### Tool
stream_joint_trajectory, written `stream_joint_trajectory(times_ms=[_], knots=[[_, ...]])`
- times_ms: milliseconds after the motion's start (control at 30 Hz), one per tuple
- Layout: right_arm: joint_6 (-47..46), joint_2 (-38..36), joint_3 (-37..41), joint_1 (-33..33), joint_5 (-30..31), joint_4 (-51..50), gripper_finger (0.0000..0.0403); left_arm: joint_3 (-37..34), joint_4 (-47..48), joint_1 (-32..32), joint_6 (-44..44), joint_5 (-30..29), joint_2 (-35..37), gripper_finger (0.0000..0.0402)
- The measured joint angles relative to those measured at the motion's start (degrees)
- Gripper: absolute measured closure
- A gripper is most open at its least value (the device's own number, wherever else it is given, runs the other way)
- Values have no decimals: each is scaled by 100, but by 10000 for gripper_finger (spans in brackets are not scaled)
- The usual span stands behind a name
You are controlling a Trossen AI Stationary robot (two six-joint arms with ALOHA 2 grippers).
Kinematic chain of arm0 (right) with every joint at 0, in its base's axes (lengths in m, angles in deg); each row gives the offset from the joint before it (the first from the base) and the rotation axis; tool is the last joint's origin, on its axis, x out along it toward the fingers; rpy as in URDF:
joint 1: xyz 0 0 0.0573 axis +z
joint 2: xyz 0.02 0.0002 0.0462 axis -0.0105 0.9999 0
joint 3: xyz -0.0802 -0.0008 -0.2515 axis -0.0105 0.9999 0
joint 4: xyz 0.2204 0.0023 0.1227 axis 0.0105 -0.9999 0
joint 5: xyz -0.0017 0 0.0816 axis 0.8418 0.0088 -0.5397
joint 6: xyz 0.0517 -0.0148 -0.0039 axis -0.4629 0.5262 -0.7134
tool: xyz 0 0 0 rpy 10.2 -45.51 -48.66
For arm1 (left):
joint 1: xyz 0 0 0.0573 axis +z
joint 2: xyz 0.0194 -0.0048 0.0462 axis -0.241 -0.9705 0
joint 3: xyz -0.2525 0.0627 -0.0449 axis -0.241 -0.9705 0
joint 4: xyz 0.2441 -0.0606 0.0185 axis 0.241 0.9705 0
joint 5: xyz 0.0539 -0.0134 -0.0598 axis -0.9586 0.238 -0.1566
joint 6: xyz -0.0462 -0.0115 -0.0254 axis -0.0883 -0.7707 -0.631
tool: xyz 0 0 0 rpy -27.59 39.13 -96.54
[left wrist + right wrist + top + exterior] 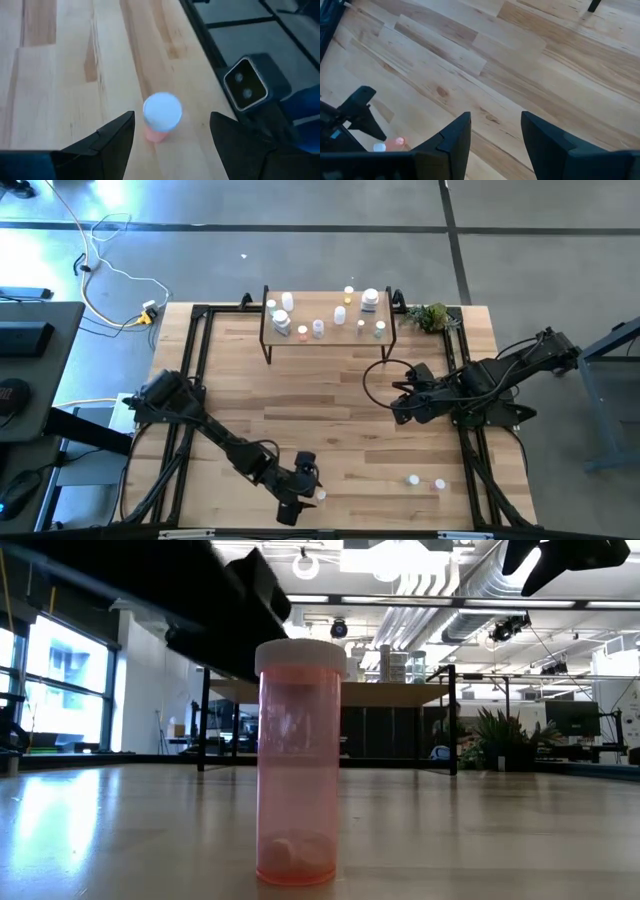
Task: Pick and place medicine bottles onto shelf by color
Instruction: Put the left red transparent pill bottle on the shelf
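High view shows most bottles already on the shelf (330, 340), three left on the worktop (330, 400): a pink vial (161, 116) just ahead of the open left gripper (170, 135), two nearer the front edge than the open, empty right gripper (495, 135).

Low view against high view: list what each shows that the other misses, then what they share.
Only the low view shows the pink bottle's translucent body, upright, with something small at its bottom. Only the high view shows two more bottles near the table's front right, the left gripper at the front edge and the right gripper mid-table. Both show the shelf, bottles on it and plant sprig.
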Motion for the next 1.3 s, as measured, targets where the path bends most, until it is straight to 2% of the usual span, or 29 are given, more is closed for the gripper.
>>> stream_joint_trajectory(times_ms=[533,1300], knots=[[0,2,0,-2,0,-1,237,-2,-359,100,-44,-152,-202,163],[7,0,0,0,0,-1,237,-2,-314,101,-50,54,-200,302]])
